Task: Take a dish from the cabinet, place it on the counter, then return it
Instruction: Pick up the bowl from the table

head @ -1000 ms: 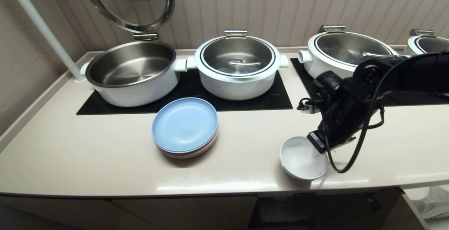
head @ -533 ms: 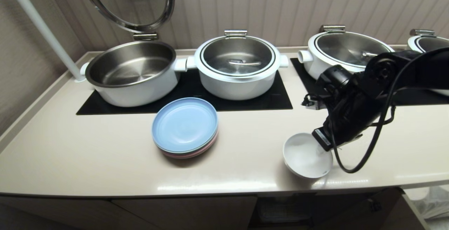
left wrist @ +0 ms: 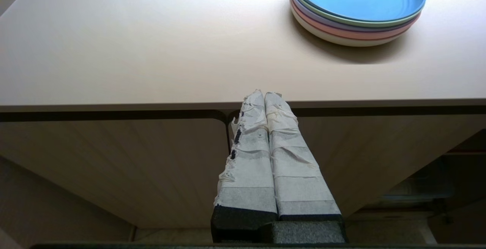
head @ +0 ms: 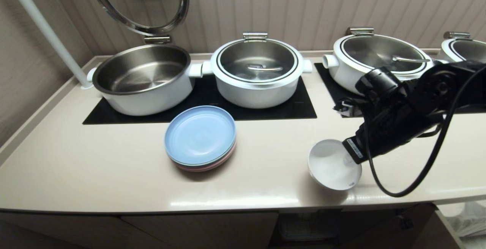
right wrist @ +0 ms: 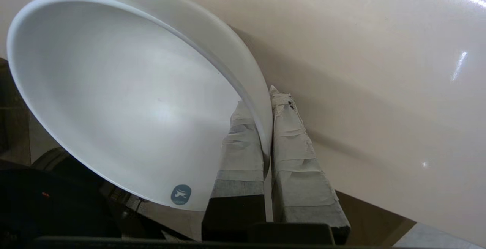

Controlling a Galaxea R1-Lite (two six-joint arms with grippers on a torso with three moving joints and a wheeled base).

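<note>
The dish is a small white bowl, tilted, low over the counter near its front edge on the right. My right gripper is shut on the bowl's rim, one taped finger inside and one outside, as the right wrist view shows at the gripper and dish. I cannot tell whether the bowl's foot touches the counter. My left gripper is parked shut and empty below the counter's edge, in front of the cabinet doors. The cabinet runs under the counter.
A stack of pastel plates with a blue one on top sits mid-counter, also seen as plates. Large white steel-lined pots stand on black glass panels behind; the left pot has its lid raised.
My right arm has risen a little, carrying the tilted bowl with it. The left arm has stayed still.
</note>
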